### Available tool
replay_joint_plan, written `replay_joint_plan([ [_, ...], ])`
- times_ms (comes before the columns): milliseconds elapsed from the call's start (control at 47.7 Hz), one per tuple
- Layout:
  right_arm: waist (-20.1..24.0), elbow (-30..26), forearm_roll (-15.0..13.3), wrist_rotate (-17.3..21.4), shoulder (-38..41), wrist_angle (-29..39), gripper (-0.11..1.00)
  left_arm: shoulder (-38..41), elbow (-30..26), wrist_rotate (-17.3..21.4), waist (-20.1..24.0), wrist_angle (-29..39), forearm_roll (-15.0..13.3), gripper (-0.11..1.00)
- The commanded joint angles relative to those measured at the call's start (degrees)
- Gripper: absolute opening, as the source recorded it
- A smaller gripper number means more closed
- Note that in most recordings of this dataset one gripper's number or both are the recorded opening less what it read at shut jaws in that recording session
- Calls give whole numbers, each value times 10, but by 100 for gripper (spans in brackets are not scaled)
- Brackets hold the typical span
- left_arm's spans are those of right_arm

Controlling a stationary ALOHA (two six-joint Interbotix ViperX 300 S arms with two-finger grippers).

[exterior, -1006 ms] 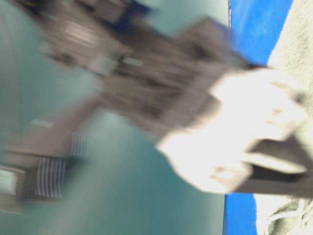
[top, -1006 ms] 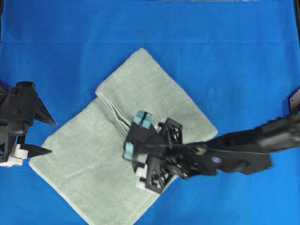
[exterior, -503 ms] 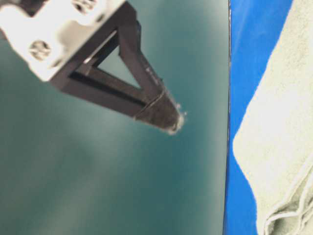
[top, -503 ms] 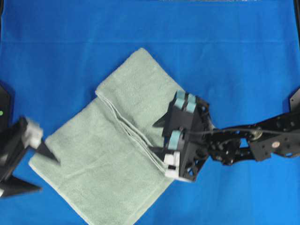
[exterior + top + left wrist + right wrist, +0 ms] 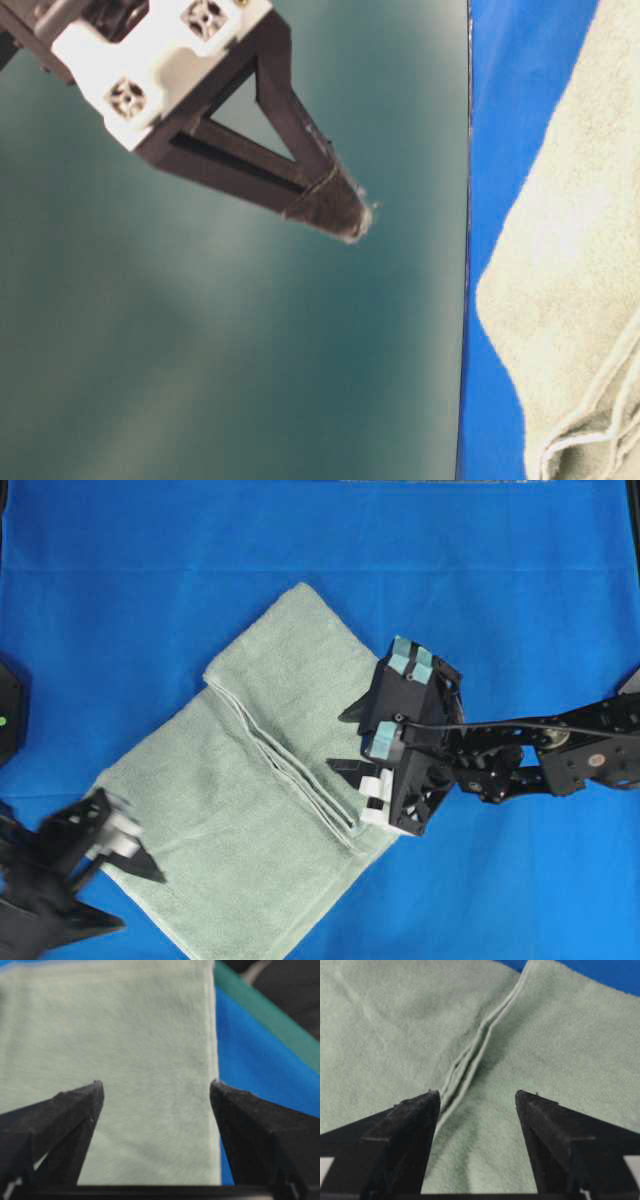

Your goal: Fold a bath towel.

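At the near left corner of the blue cloth surface point(image 5: 520, 590), the left gripper point(image 5: 130, 880) hangs over the near left corner of the bath towel point(image 5: 220, 810). Its jaws stand wide apart and hold nothing. In the left wrist view the left gripper point(image 5: 156, 1091) frames bare terry between its two dark fingers point(image 5: 65, 1110), and the bath towel point(image 5: 125, 1060) shows a straight hemmed edge running just inside the right finger, with blue cloth point(image 5: 255, 1075) beyond it. The fingertips do not touch the pile.

The towel lies diagonally across the middle of the blue surface, from the near left toward the far centre. It is doubled on itself, and stacked hemmed edges form a ridge point(image 5: 285, 770) running across it.

Farther in and to the right, the right gripper point(image 5: 347, 742) reaches in from the right edge and sits over the towel's right part, beside the near end of that ridge. It too is spread wide and empty. In the right wrist view the right gripper point(image 5: 476, 1097) straddles the ridge point(image 5: 470, 1060), which passes just by the left finger point(image 5: 410, 1125).

The table-level view shows one dark finger point(image 5: 290, 170) in the air, well apart from the towel point(image 5: 570, 300).
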Motion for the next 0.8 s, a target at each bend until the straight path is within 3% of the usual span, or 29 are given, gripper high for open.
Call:
replay_joint_plan([
  [0, 0, 0, -4, -1, -23, 5, 63, 65, -35, -15, 1, 12, -2, 82],
  [272, 0, 21, -4, 2, -40, 64, 63, 212, -78, -14, 5, 33, -2, 82],
  [482, 1, 36, -3, 5, -55, 69, 63, 239, -80, -15, 11, 40, -2, 78],
  [545, 1, 43, -3, 10, -62, 69, 63, 240, -82, -14, 9, 44, -1, 69],
  [713, 1, 61, -4, 19, -79, 69, 63, 237, -84, -11, 8, 60, 2, 26],
  [776, 3, 69, -3, 25, -90, 69, 63, 233, -89, -11, 8, 79, 2, 15],
])
